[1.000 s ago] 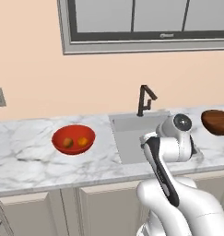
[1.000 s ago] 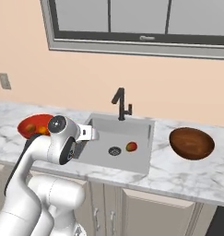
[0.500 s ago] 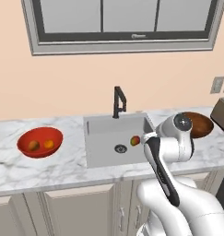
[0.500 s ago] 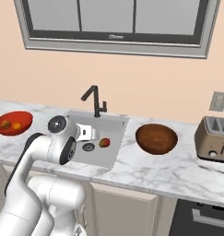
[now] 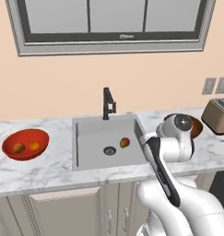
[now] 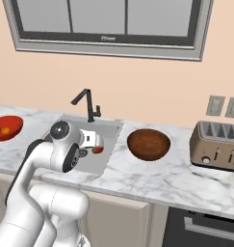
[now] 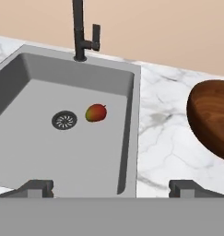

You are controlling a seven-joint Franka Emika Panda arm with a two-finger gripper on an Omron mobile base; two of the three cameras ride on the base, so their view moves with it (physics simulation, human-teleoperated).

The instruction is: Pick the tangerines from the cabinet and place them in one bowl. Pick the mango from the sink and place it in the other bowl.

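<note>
while folded low, claw (image 7: 111, 189) spread, facing sink (image 7: 49, 83), mango (image 7: 96, 113)

Bench (image 5: 49, 170) white veined marble, polished. Sink (image 7: 49, 152) matt grey. Faucet (image 7: 81, 32) matt black. Red bowl (image 5: 14, 138) glossy; brown bowl (image 6: 148, 144) wood-grained. Toaster (image 6: 217, 144) brushed metal. Mango (image 7: 96, 112) smooth-skinned.

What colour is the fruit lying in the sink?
The mango is mottled red, yellow and green, clearest in the hand view.
</note>
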